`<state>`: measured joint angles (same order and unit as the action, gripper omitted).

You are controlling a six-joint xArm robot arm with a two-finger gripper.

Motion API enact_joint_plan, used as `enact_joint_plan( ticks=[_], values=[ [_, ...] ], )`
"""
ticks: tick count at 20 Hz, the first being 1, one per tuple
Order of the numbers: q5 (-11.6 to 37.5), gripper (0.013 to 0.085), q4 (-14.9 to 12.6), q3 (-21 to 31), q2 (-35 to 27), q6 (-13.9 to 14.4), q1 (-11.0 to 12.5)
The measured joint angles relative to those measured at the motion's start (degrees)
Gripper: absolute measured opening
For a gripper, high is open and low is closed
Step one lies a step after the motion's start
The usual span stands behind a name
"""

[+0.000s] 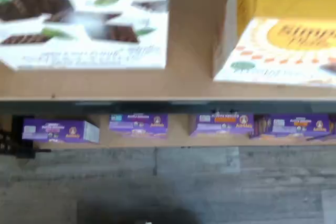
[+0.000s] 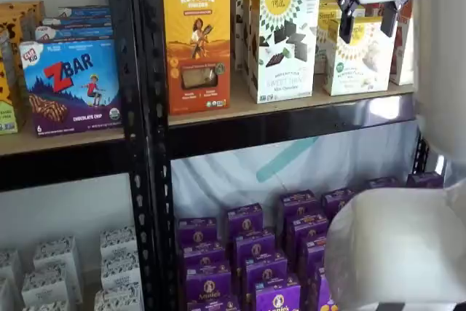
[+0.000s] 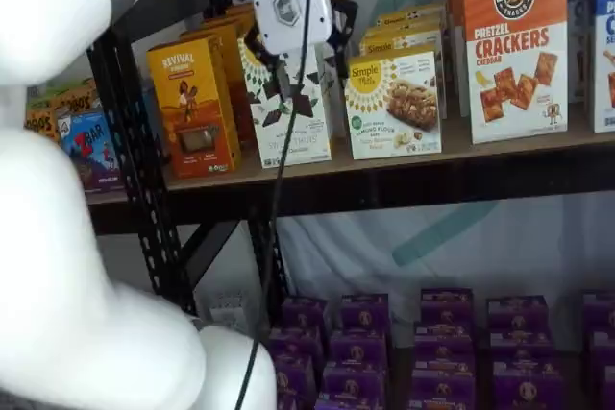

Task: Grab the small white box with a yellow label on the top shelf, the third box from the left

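The small white box (image 2: 362, 60) with a yellow sunburst label stands on the top shelf (image 2: 291, 107), right of a taller white box with dark squares (image 2: 282, 41). It also shows in a shelf view (image 3: 394, 103) and in the wrist view (image 1: 283, 45). My gripper (image 2: 370, 23) hangs in front of the shelf at box height, with a plain gap between its two black fingers and nothing in them. In a shelf view it (image 3: 298, 45) overlaps the taller white box (image 3: 288, 122). I cannot see it touch either box.
An orange Revival box (image 2: 196, 41) stands left of the taller white box. A red pretzel crackers box (image 3: 514, 45) stands right of the small one. Black uprights (image 2: 142, 107) divide the shelves. Several purple boxes (image 2: 247, 253) fill the lower shelf. My white arm (image 3: 58, 237) fills the foreground.
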<state>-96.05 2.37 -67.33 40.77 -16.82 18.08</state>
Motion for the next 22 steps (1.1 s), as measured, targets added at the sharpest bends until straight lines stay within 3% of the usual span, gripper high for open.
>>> enact_joint_plan(
  ticks=[22],
  values=[
    [7.4, 0.085, 1.8, -5.1, -11.1, -6.7, 6.7]
  ],
)
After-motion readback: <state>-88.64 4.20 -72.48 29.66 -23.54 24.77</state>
